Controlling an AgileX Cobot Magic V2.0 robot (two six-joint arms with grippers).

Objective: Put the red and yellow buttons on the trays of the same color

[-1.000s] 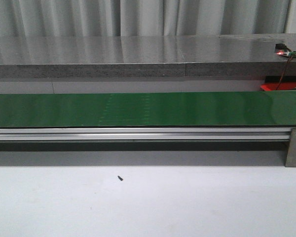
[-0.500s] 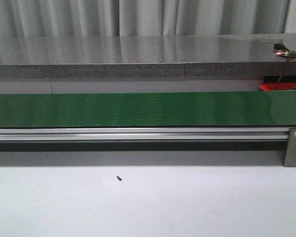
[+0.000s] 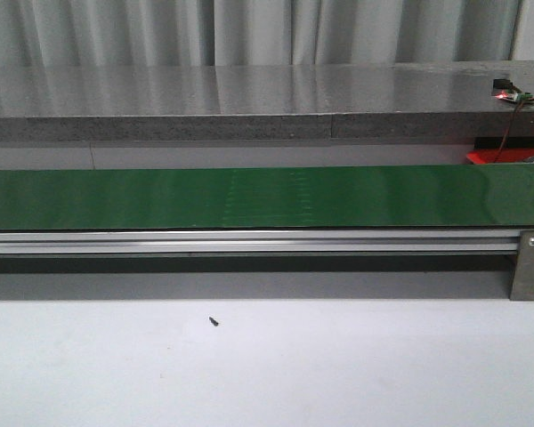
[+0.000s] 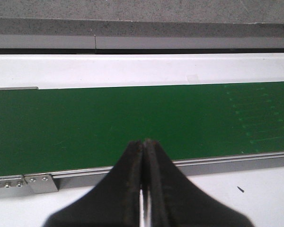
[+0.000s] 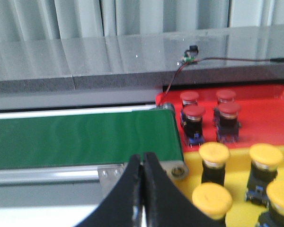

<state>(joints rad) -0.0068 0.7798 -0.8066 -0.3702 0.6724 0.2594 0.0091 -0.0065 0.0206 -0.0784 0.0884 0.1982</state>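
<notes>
The green conveyor belt [image 3: 267,197] serves as the landmark, running left to right across the front view. Nearest the robot, in front of the belt, lies the pale desk [image 3: 338,365], with a tiny dark speck [image 3: 215,321] on it. Neither arm shows in the front view.

In the left wrist view the left pincer [image 4: 144,142] has its black fingers pressed together with nothing between them, its tips over the belt's near edge, just past the aluminium rail [image 4: 217,161].

The right pincer [image 5: 142,158] is likewise closed and empty, at the belt's right end beside the rail's metal end bracket [image 5: 179,171].

Just beyond the belt's right end sit the trays — the yellow tray [image 5: 239,182] nearer, the red tray [image 5: 265,120] behind it. Yellow buttons [image 5: 214,154] stand upright on the yellow tray; four are in view, some cut off by the frame edge. Four red buttons [image 5: 194,112] stand on the red tray in a close group near the belt's end.

No button lies on the belt in any view.

Behind the belt runs a grey stone ledge [image 3: 249,102], carrying a small electronic module with a red light [image 3: 507,90] and a thin wire [image 5: 236,58]. Farthest back hangs a grey curtain [image 3: 249,31].
</notes>
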